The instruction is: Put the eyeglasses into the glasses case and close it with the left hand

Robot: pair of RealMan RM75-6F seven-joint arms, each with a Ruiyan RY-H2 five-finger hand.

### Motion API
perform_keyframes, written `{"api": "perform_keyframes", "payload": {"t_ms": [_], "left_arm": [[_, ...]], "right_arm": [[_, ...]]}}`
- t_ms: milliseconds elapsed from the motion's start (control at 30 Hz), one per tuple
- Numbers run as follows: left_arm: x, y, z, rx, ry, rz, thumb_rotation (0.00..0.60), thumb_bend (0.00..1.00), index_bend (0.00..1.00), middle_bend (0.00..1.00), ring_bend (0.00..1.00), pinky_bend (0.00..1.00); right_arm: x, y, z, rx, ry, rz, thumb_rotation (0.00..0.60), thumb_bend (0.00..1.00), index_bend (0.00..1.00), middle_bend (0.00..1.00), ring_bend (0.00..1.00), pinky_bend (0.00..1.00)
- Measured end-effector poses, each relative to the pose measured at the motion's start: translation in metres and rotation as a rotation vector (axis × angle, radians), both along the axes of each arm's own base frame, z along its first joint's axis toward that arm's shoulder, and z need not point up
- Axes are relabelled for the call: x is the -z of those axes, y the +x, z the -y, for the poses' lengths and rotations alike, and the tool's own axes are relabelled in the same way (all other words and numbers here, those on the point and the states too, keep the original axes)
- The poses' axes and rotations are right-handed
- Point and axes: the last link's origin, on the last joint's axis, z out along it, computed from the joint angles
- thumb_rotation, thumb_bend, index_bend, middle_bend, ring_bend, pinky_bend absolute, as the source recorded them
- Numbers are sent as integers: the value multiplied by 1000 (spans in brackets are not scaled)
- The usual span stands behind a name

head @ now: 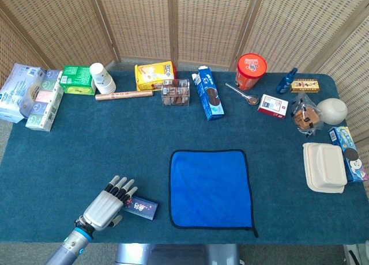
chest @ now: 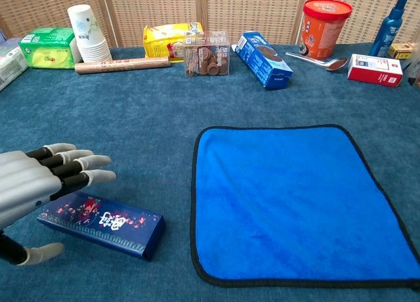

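Teal felt covers the bench (head: 57, 161); near its front-left edge lies the shut glasses case (chest: 102, 224), beside a blue cloth (chest: 295, 200). Left hand (chest: 29, 184) is down around its left end, fingers (chest: 82, 163) spread, holding nothing.

left hand (chest: 39, 184) cut off by chest view's left edge, covering the near-left end of the dark box (chest: 111, 224), wrist unseen

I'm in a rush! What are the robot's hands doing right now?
Left hand: open, down around the glasses case's left end, holding nothing.
Right hand: not in view.
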Motion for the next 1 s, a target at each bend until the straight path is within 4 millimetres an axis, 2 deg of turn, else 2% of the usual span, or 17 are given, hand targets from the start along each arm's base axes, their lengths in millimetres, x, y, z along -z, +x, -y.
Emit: {"api": "perform_keyframes", "payload": {"t_ms": [133,367,500,667,867,1000], "left_arm": [[6,2,-4,-11,-10,-10,461,247,77,0,0,0],[13,6,-10,-16,-25,-28,449,246,202,0,0,0],[15,7,-11,-20,-30,-33,453,245,212,0,0,0],[16,7,-12,-25,-33,-36,437,244,233,0,0,0],[17,8,-13,-25,-34,-39,424,243,244,0,0,0],[18,8,-13,-27,-35,-41,422,244,266,0,0,0]], "right_arm": [[-2,0,-2,3,-6,-1,499,342,35,129,0,137],[-2,0,-3,0,28,-8,501,339,38,129,0,137],[0,1,-3,11,88,-54,499,340,52,130,0,136],[0,2,-3,27,150,-149,479,341,125,139,0,122],[1,5,-2,26,195,-241,480,340,130,146,0,120],[2,6,-2,25,200,-242,480,340,131,150,0,120]]}}
